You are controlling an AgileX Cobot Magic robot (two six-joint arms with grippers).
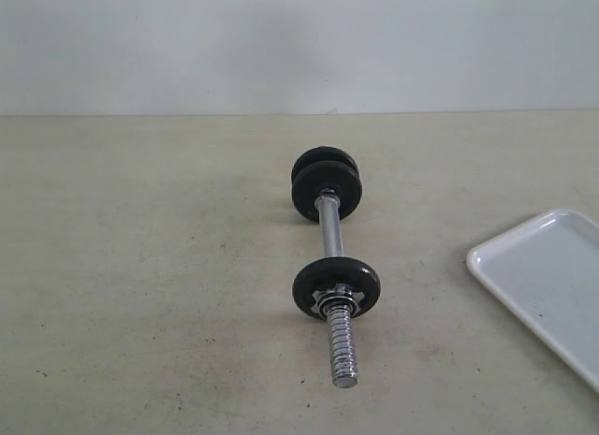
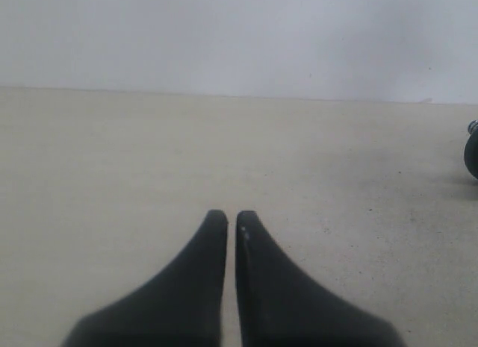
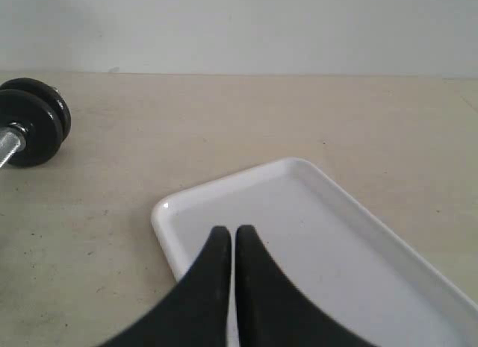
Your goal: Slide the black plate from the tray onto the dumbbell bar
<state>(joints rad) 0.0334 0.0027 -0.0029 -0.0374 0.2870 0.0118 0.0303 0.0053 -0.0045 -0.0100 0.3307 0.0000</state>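
Right gripper (image 3: pixel 232 231) pinched together, holding nothing, faces the white tray (image 3: pixel 314 227) on the right. Left gripper (image 2: pixel 231 214) is closed too, over bare table (image 2: pixel 112 175). Dumbbell bar (image 1: pixel 329 231) lies centre.

No text, label, brand, number or sign can be read in any view: the dumbbell bar (image 1: pixel 329 231), its black discs (image 1: pixel 336 287), the tray (image 1: pixel 547 271) and the table (image 1: pixel 140 267) all look plain.

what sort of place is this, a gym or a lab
Likely a lab test bench, not a gym: plain beige tabletop, blank white wall, a small dumbbell bar beside a white tray.
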